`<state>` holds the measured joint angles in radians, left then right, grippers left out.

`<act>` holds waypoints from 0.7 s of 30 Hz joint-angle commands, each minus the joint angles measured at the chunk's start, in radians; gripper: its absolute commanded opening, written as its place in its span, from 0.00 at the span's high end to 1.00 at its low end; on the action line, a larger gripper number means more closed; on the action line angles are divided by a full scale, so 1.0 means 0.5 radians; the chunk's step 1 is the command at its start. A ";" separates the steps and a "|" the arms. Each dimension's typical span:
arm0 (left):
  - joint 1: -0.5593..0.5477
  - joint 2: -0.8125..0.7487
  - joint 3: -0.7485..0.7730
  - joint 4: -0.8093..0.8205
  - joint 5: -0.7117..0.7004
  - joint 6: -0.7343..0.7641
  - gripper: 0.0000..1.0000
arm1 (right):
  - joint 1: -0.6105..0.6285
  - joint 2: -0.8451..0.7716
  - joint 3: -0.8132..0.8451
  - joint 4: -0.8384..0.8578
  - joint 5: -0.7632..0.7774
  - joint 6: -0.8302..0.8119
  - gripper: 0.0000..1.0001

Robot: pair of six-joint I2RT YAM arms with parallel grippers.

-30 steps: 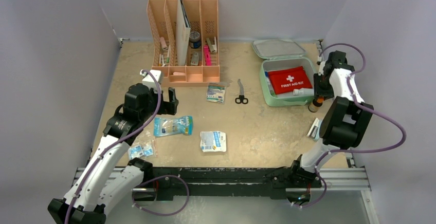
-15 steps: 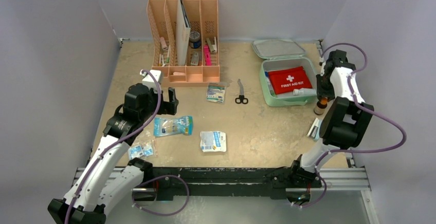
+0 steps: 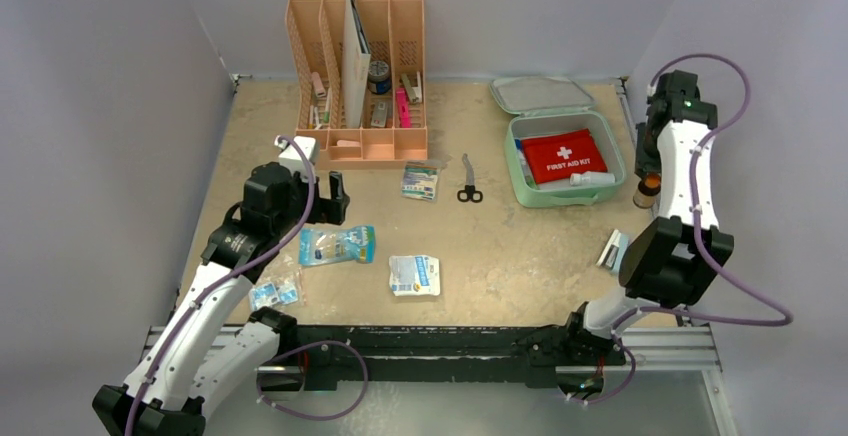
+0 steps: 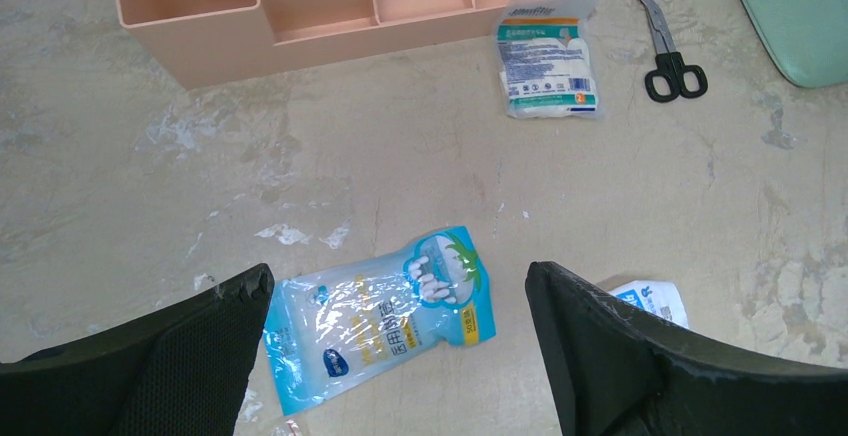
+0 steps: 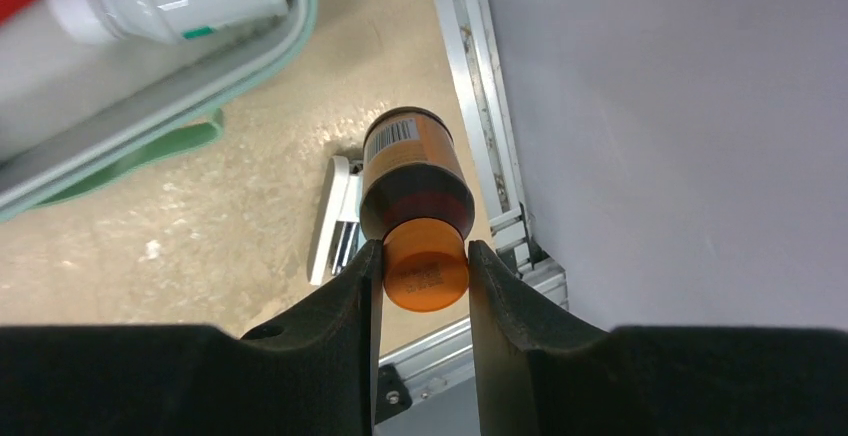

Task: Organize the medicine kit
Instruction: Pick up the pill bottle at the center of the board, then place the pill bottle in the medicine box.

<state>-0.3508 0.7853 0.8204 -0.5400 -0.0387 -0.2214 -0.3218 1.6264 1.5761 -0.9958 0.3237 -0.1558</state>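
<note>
Above the left of the desk the left tool hangs with fingers wide apart over a blue packet, the open mint-green medicine kit lies far right, and just right of it the right tool is clamped on an amber bottle by its orange cap.

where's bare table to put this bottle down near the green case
Widest free patch for the bottle: the table in front of the medicine kit, between the white packet and the small white-and-teal box. Also bare: the strip between organizer and kit lid. Crowded: inside the kit, where red pouch and white tube fill most of it.
</note>
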 commanded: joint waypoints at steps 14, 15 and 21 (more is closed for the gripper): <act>-0.019 -0.016 -0.004 0.064 0.020 0.013 0.04 | 0.369 -0.014 0.481 -0.074 -0.098 0.324 1.00; -0.019 -0.006 -0.001 0.061 0.029 0.013 0.04 | 0.396 0.018 0.467 -0.058 -0.087 0.324 1.00; -0.019 -0.020 0.005 0.046 0.001 0.019 0.04 | 0.620 0.164 0.364 0.092 0.051 0.255 1.00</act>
<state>-0.3561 0.7864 0.8204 -0.5404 -0.0299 -0.2214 -0.0753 1.6909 1.7676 -1.0065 0.2699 -0.0101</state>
